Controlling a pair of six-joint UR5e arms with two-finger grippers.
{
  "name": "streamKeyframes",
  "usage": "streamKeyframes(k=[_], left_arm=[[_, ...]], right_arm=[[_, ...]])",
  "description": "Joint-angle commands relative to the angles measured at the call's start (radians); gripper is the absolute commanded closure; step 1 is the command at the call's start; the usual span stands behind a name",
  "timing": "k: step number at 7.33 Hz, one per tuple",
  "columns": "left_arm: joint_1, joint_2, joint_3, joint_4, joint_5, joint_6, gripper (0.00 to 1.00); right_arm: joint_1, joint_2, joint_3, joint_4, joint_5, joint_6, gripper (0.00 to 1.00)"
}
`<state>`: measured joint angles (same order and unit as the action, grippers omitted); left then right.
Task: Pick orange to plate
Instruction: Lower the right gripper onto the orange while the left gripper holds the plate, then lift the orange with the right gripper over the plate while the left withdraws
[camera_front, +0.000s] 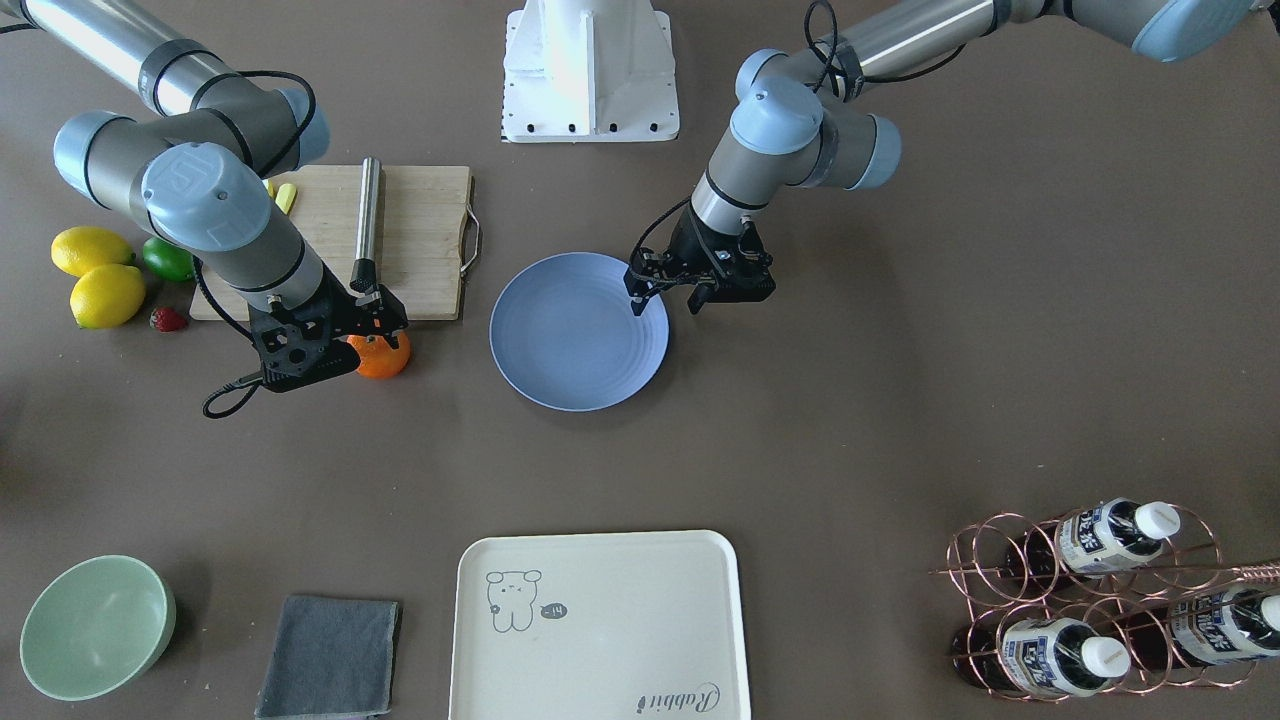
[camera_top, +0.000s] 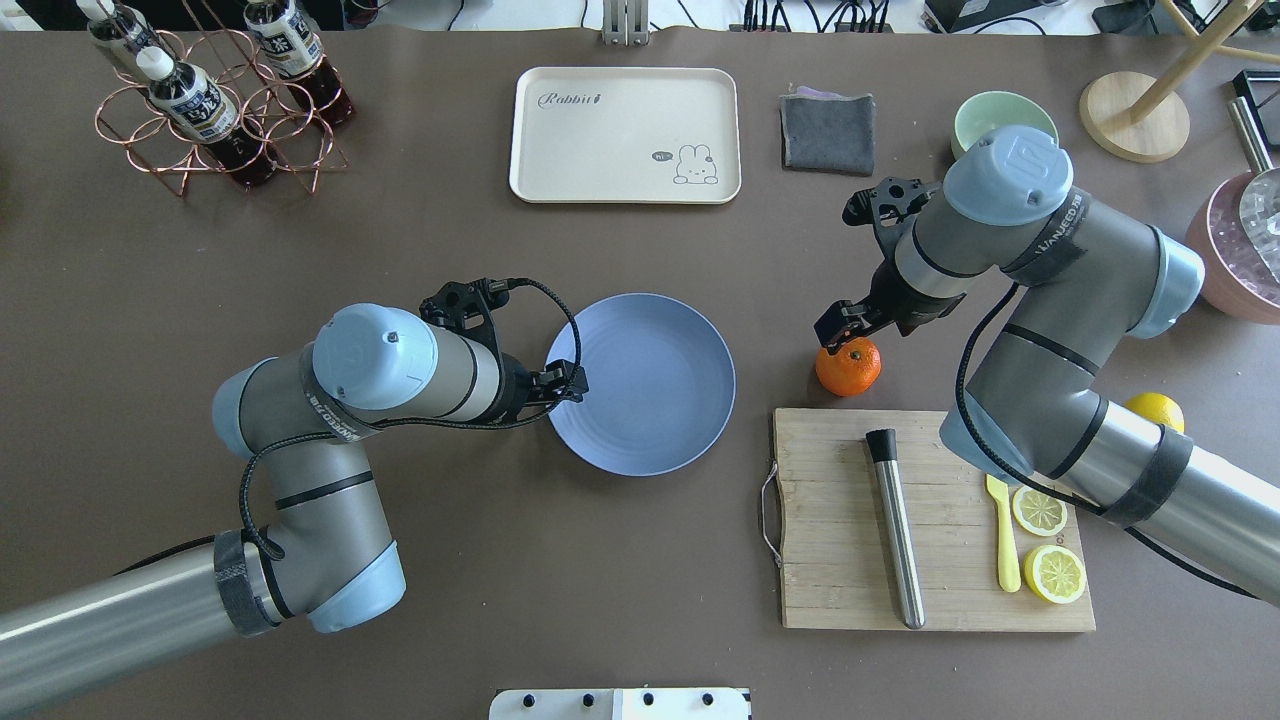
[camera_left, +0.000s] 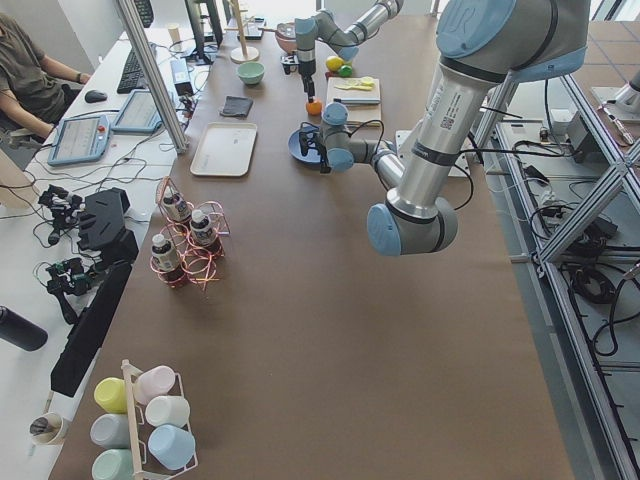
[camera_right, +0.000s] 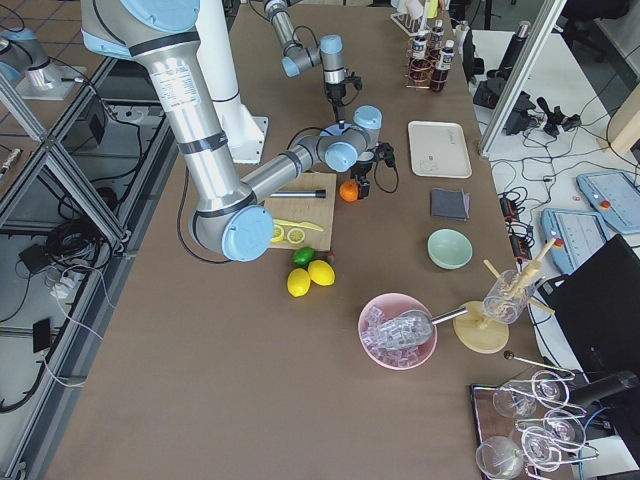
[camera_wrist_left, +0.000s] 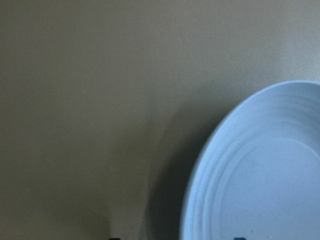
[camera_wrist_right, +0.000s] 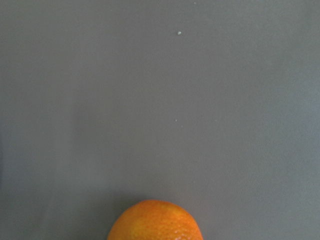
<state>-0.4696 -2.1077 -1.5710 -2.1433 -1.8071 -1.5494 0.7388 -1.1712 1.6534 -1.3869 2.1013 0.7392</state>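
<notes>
Pictured: orange (camera_top: 848, 368), apparently resting on the bare table (camera_top: 500, 260), just off the far edge of the board (camera_top: 830, 520) and well apart from the plate (camera_top: 650, 400). Directly over it, touching or nearly touching its top: right gripper (camera_top: 843, 328), jaw spacing impossible to tell in any view.

Likely step: closing on the fruit. Best done by centring over it, sinking low enough to bracket the widest part and squeezing gently to avoid a sideways roll. Then lift straight up before crossing.

Worth watching: left gripper (camera_front: 668, 300), fingers apart and holding nothing, hanging over the plate's rim on the side away from the orange. No block on the near side, so aim for the centre or the nearer half.

On the board: metal rod (camera_top: 893, 530), yellow knife (camera_top: 1003, 540) and two lemon slices (camera_top: 1040, 511), none on the straight line to the plate.

Farther off: tray (camera_top: 620, 100), cloth (camera_top: 827, 132), bowl (camera_top: 1000, 115), bottle rack (camera_top: 215, 110).
</notes>
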Motion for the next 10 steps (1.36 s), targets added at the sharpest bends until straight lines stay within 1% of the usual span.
streamKeyframes(k=[1,2,3,4,5,6,7,8,9,10], left_arm=[[0.000,-0.002,0.003,-0.001,0.000,0.000,0.03],[0.000,-0.002,0.003,-0.001,0.000,0.000,0.03],[0.000,-0.003,0.003,-0.001,0.002,0.000,0.03],[0.000,-0.003,0.003,0.000,0.002,0.000,0.03],[-0.001,-0.003,0.005,-0.001,0.002,0.000,0.03],[-0.001,-0.003,0.005,-0.001,0.002,0.000,0.03],[-0.001,-0.003,0.003,-0.001,0.002,0.000,0.03],[-0.001,-0.003,0.003,-0.001,0.002,0.000,0.03],[-0.026,0.000,-0.010,-0.001,0.000,0.003,0.04],[-0.099,0.015,-0.032,0.002,-0.039,0.024,0.05]], right_arm=[[-0.018,-0.001,-0.010,0.000,-0.004,0.026,0.01],[-0.038,0.005,-0.009,0.002,-0.006,0.085,0.01],[-0.042,0.001,-0.009,0.005,-0.006,0.085,0.02],[-0.044,0.001,-0.009,0.005,-0.007,0.085,0.10],[-0.044,0.004,-0.004,0.005,-0.007,0.086,0.46],[-0.041,0.002,-0.004,0.005,-0.007,0.086,0.97],[-0.032,0.005,0.003,0.003,-0.003,0.082,1.00],[-0.009,0.031,0.035,-0.012,0.008,0.088,1.00],[-0.006,0.074,0.072,-0.065,0.013,0.091,1.00],[-0.021,0.144,0.072,-0.125,0.005,0.120,1.00]])
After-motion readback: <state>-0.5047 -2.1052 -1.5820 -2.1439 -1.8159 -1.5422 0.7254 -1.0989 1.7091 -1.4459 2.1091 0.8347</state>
